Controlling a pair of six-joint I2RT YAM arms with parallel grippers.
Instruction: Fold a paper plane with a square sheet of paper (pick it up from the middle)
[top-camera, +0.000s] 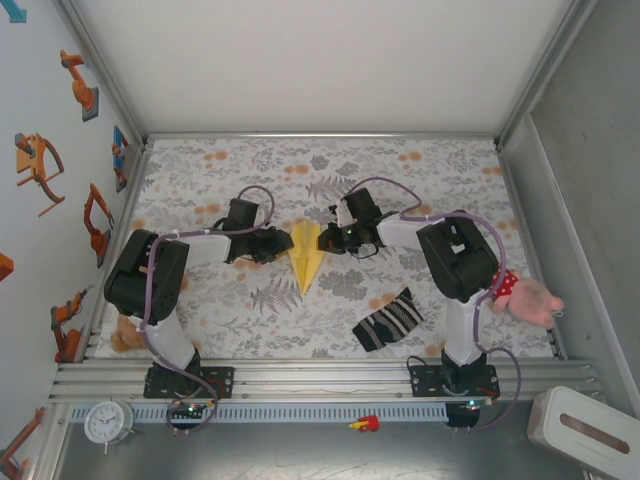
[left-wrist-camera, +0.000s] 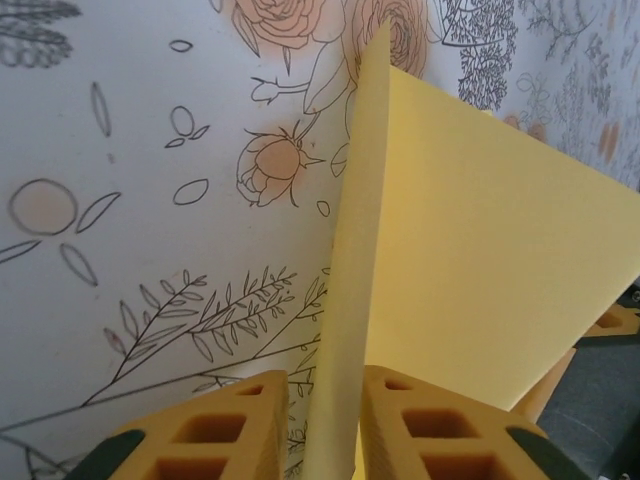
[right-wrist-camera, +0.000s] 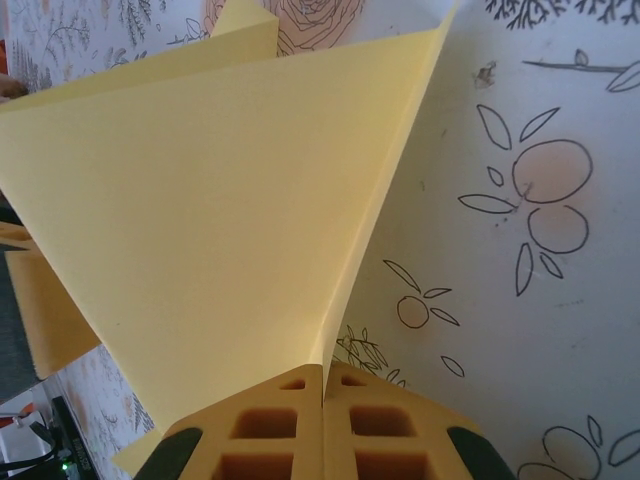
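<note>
the paper plane (top-camera: 306, 255) lies in the middle of the table (top-camera: 200, 170), its long sharp end toward the near edge, between the two grippers and well apart from the striped sock (top-camera: 390, 322). the left gripper (left-wrist-camera: 325, 390) is closing on an upright flap of the plane; in the left wrist view the yellow paper fills the gap btw. its fingers (left-wrist-camera: 230, 425). the right gripper (right-wrist-camera: 322, 375) is pinched shut on the opposite side, w/ a fold edge running into the seam of its pads (right-wrist-camera: 380, 420). the paper is judged very light, thin and easily creased, stiff only along the folds. it should be taken at a crease or doubled layer, not at a free wing, and not squeezed hard or pulled apart, otherwise a tear or wrong crease may be made. some slip on the pads is possible.
</note>
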